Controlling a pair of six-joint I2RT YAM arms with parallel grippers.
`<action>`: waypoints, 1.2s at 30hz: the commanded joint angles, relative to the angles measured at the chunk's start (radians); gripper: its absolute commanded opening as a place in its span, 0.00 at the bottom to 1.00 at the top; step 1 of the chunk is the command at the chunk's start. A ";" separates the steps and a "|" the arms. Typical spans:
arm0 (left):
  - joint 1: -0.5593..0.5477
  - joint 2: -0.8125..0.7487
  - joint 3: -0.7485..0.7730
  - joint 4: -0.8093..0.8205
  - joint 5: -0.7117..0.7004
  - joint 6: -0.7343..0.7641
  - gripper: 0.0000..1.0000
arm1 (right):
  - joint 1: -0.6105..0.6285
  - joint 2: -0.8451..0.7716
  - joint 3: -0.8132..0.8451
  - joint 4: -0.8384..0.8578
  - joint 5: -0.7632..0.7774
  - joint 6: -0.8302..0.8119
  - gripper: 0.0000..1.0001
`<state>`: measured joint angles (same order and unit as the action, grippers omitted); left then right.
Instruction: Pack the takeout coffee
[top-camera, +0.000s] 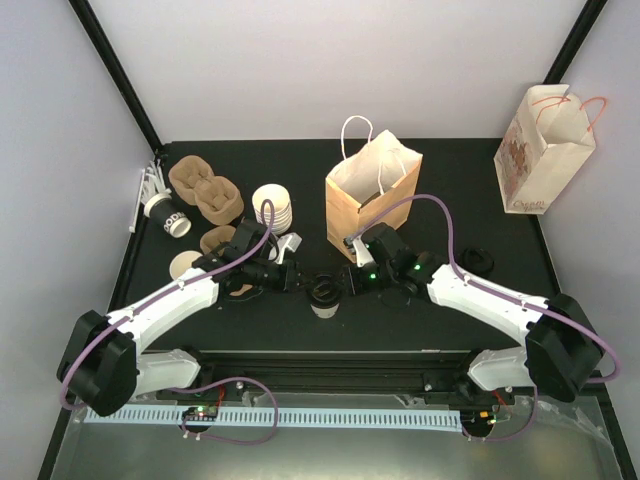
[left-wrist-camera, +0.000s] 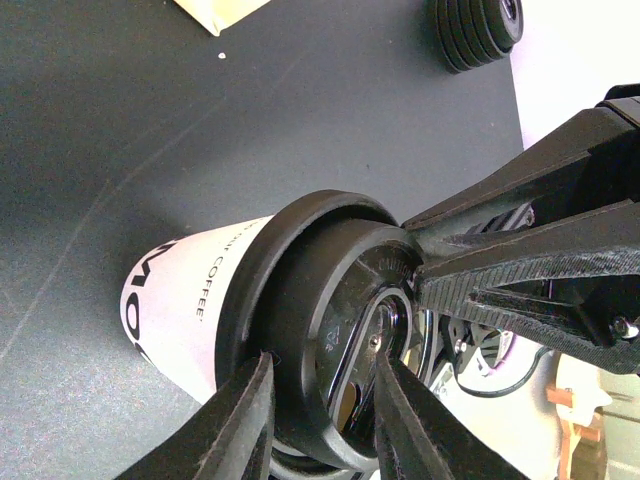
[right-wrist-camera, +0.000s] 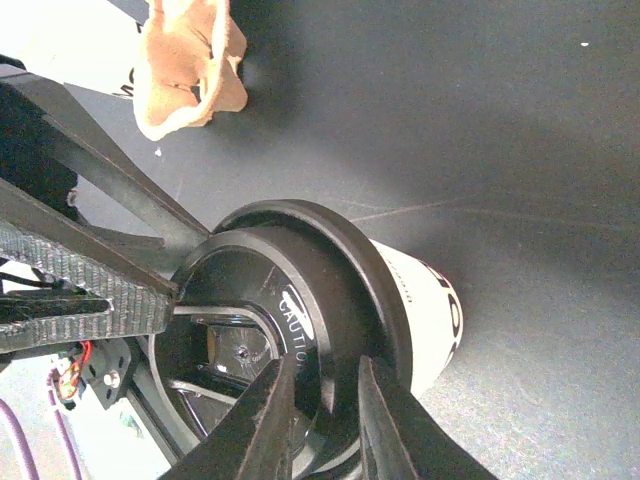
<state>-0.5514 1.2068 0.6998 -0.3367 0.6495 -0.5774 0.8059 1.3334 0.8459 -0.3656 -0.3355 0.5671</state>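
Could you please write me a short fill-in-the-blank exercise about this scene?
1. The left pincer and right pincer both pinch the white cup's black ___.
2. The brown paper bag stands with its top ___.
3. The pulp carriers sit on the ___ arm's side.
Missing: lid; open; left.

Lab rig: black table (top-camera: 460, 200), white walls (top-camera: 330, 60)
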 joint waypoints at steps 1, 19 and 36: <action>-0.010 0.032 0.004 -0.032 -0.029 0.012 0.31 | -0.007 0.018 -0.066 0.019 -0.043 0.027 0.21; -0.055 0.065 -0.162 0.128 -0.024 -0.061 0.30 | -0.005 0.018 -0.191 0.070 -0.053 0.067 0.21; -0.087 0.032 -0.121 0.163 -0.059 -0.092 0.31 | 0.021 -0.060 -0.081 -0.042 0.013 0.054 0.21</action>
<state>-0.5926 1.1812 0.5499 -0.0059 0.5846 -0.6849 0.8005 1.2728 0.7509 -0.2649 -0.3317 0.6308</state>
